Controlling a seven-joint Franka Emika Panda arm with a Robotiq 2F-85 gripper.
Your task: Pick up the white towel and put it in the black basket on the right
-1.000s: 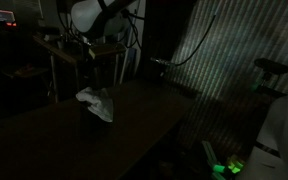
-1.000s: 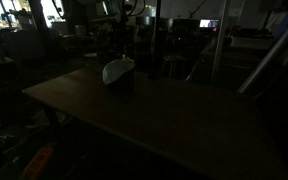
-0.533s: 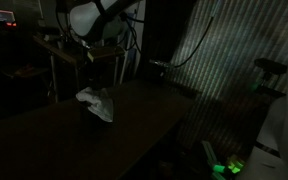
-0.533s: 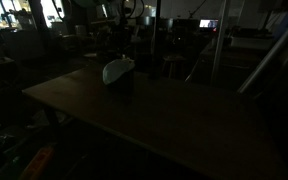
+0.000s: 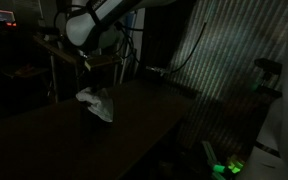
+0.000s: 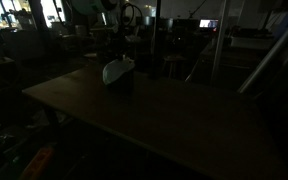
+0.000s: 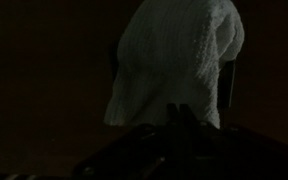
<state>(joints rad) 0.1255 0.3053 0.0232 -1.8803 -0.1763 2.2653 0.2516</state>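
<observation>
In an exterior view, the white towel [image 5: 95,103] lies crumpled at the far left of the table [image 5: 149,118]. It sits on top of a low dark shape [image 5: 90,113] that may be the black basket, though the gloom makes that uncertain. The 1 pale arm [image 5: 96,18] reaches over from the right and hangs above the towel. Its lower end is lost in shadow.

In an exterior view from another place, the towel [image 6: 118,69] shows as a pale mound at the far side of the table [image 6: 159,125]. Here too it rests on the dark shape [image 6: 122,84], and the rest of the top is in darkness.

In the wrist view, the towel [image 7: 174,60] fills the upper middle and drapes downward. The claw [image 7: 174,128] is only a dark outline below it. I cannot tell whether its fingers are spread or pressed together, but no cloth appears between them.

Judging from this, the towel is not in the claw. If the dark shape is the basket, the towel sits on top of it and little is left. If not, the pick-up and the carry to the right are both ahead.
</observation>
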